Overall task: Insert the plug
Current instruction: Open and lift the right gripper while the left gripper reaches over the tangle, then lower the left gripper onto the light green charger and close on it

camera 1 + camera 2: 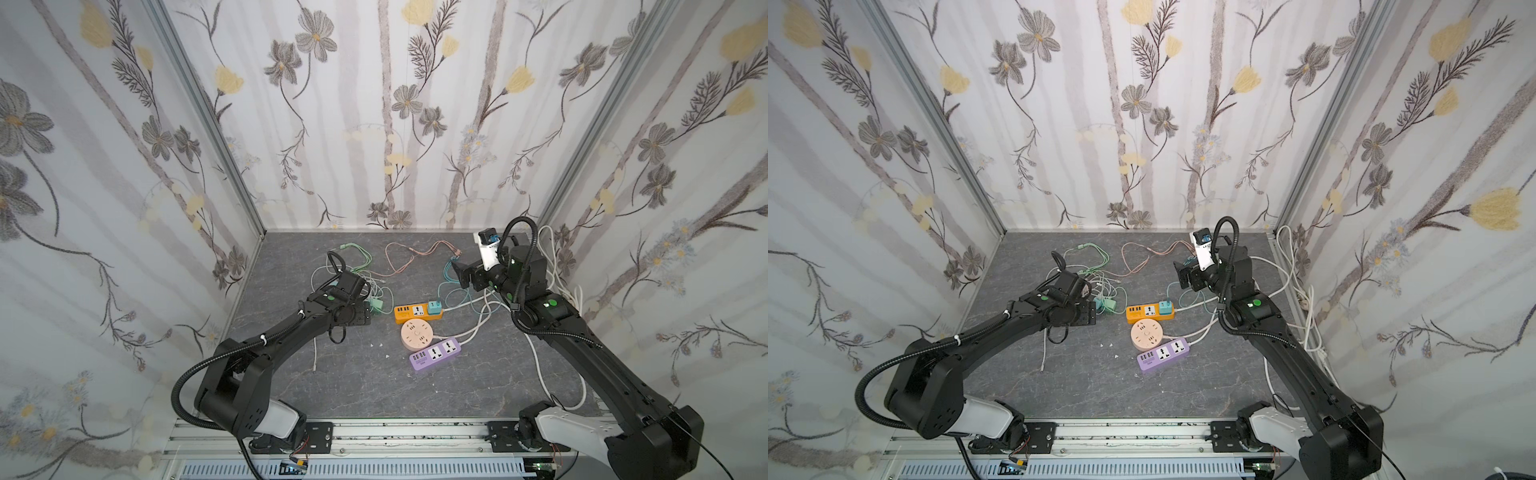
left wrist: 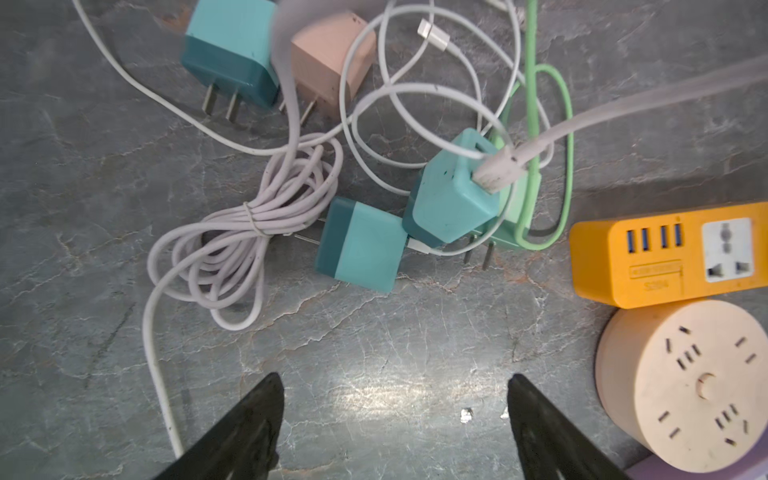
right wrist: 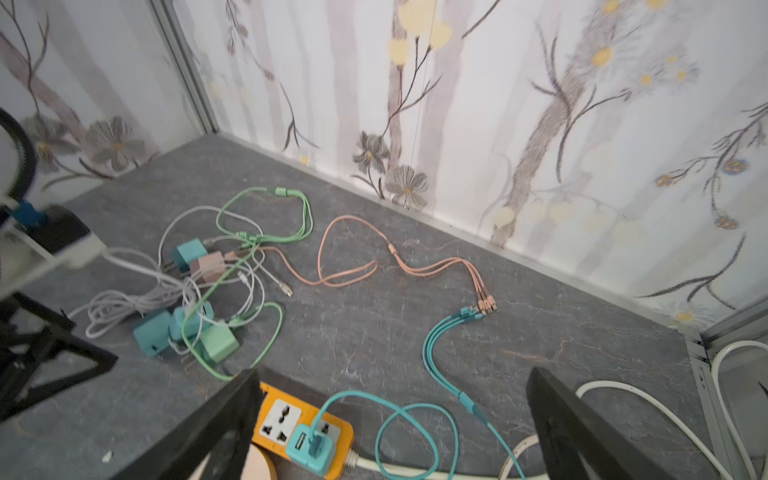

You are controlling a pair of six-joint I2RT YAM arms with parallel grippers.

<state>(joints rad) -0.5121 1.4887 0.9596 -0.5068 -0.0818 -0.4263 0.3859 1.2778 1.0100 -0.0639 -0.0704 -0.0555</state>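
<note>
While one teal plug (image 3: pixel 309 449) sits pushed into the orange power strip (image 1: pixel 409 311), other loose plugs (image 2: pixel 361 245) lie tangled with white cables (image 2: pixel 232 249) on the gray surface (image 1: pixel 353 374). The left claw (image 2: pixel 395 376) hangs near them, spread apart, holding nothing. The right claw (image 3: pixel 392 371) is up high, apart and empty too.

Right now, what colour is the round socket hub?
Pale peach; the round plastic socket hub shows best in the left wrist view.
</note>
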